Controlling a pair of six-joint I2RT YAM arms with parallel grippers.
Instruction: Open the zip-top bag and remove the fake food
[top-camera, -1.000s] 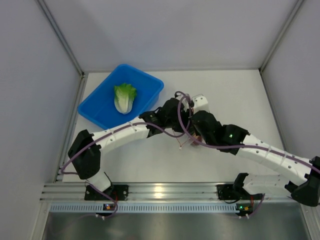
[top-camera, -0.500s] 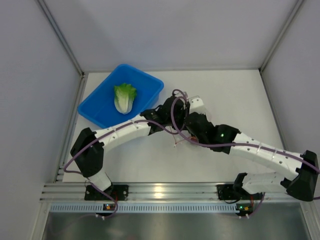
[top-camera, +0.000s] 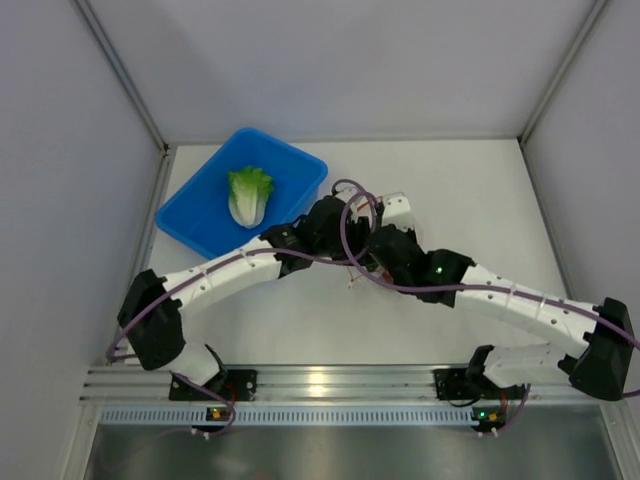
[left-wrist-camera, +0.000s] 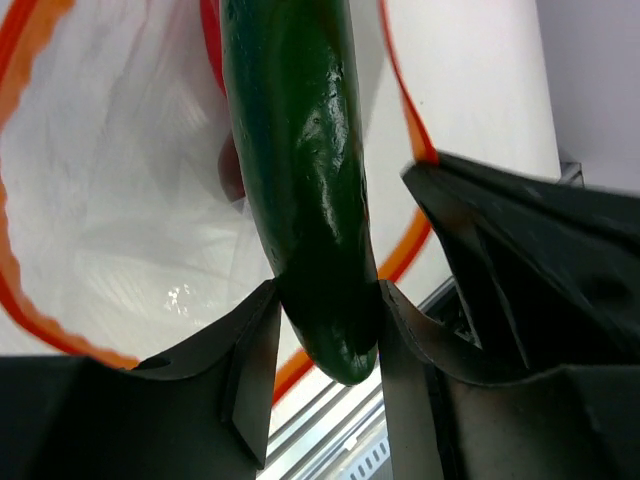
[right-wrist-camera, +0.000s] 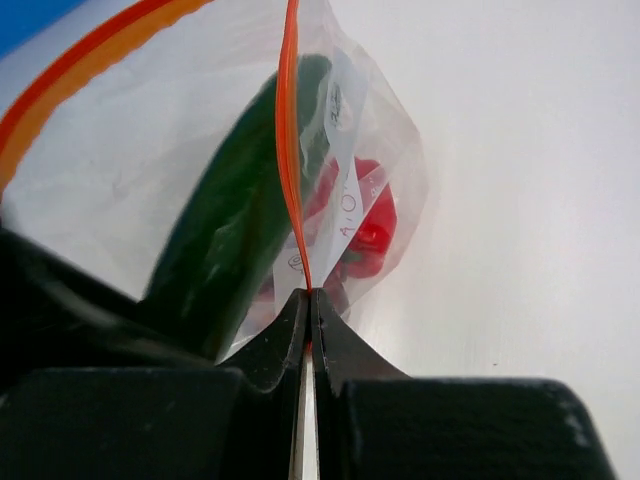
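White table (top-camera: 480, 190) | left gripper (left-wrist-camera: 327, 305) pinches cucumber (left-wrist-camera: 295, 150), axis into bag (left-wrist-camera: 110, 200) | right gripper (right-wrist-camera: 309, 300) pinches bag

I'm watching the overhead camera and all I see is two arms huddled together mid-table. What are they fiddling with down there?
Observer: The left gripper is clamped on the end of a dark green cucumber, which reaches into the open mouth of a clear bag.
Operator: And the other arm?
Observer: The right gripper is shut, pinching the bag's orange zipper strip at its edge.
Operator: Anything else in the bag?
Observer: Yes, a red pepper shows through the plastic beside the cucumber.
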